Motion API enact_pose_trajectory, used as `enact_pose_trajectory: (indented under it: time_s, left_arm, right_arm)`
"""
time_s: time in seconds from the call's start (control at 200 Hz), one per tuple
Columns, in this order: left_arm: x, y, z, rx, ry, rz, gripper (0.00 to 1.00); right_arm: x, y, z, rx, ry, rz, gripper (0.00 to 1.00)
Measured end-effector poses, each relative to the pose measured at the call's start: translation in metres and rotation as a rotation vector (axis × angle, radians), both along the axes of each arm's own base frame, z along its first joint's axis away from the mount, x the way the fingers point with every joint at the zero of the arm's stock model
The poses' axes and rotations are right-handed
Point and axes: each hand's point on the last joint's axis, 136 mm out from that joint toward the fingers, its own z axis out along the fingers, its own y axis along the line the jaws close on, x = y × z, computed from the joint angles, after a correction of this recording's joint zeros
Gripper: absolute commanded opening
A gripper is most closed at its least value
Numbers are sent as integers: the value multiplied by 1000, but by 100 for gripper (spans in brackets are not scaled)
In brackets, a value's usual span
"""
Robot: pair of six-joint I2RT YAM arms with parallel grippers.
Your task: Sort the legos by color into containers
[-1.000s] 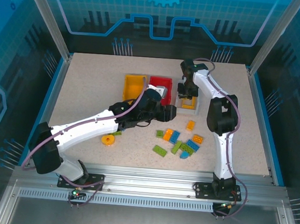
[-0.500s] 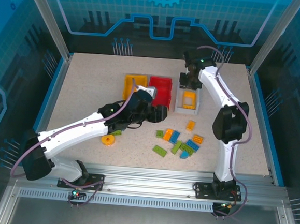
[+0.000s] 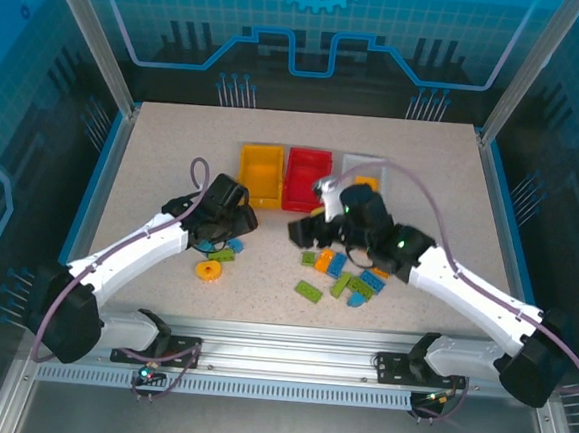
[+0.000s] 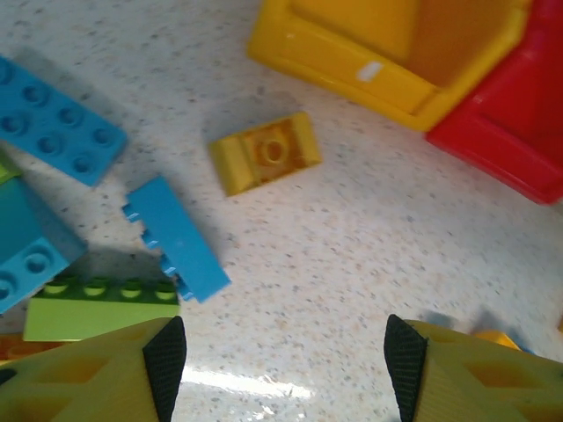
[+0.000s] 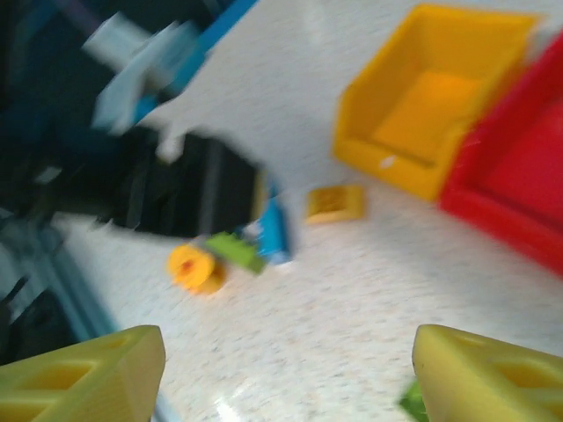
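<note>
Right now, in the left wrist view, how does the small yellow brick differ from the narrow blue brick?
Colour: the yellow brick is yellow, the narrow blue brick blue. Shape: the yellow brick is short and stubby, the blue brick long and thin. Pose: the yellow brick lies flat, one round feature facing up; the blue brick is tipped on its side, studs pointing sideways. Both lie loose on the table, not touching.
</note>
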Motion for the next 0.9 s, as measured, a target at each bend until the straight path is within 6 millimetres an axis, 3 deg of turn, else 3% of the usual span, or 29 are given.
enact_pose_trajectory:
  time_s: [0.1,0.23,0.645,0.9]
  left_arm:
    - [6,8,-14,-8,43,68,66]
    - [10,18,-37,2,117,141,66]
    - [23,27,-80,11,193,235,57]
    - [24,26,-92,18,213,235,51]
  right_arm:
    - [-30,21,-16,12,11,85,77]
    - [-48,34,-22,35,20,120,77]
    - [-47,36,-21,69,36,86,77]
    - [-45,36,-21,77,44,60,77]
